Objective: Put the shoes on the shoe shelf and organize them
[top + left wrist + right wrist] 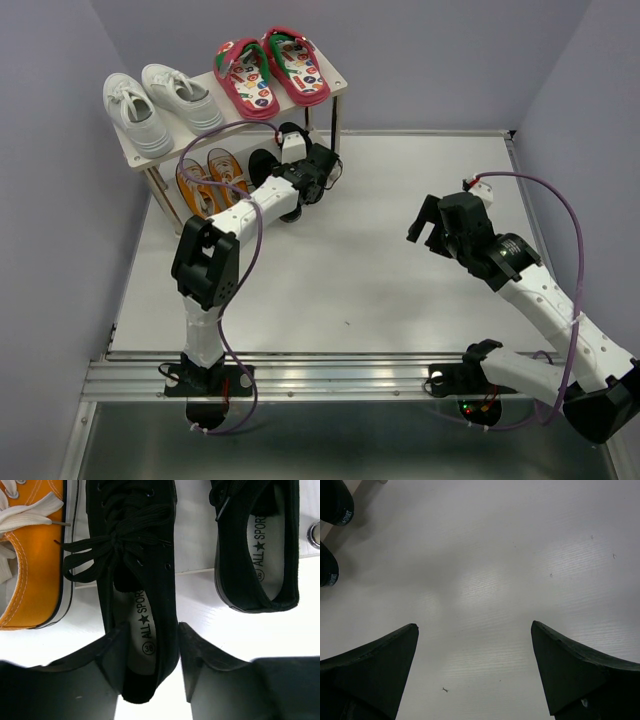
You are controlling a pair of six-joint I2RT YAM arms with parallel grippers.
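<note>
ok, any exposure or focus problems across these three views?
Top view: even light, sharp; only the lower tier of the shelf sits in shade. Left wrist: table blown out white, left fingers dark and soft, but the insole print of the black shoe reads fine. Right wrist: broad sheen on the table, right fingers blurred, two dark shoe heels cut off at the top-left edge.

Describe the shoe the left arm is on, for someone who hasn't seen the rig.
Find the shoe shelf at the table's far left corner, lower tier. Right of the orange sneakers is the black lace-up shoe, heel in the left tool; its twin sits free.
</note>
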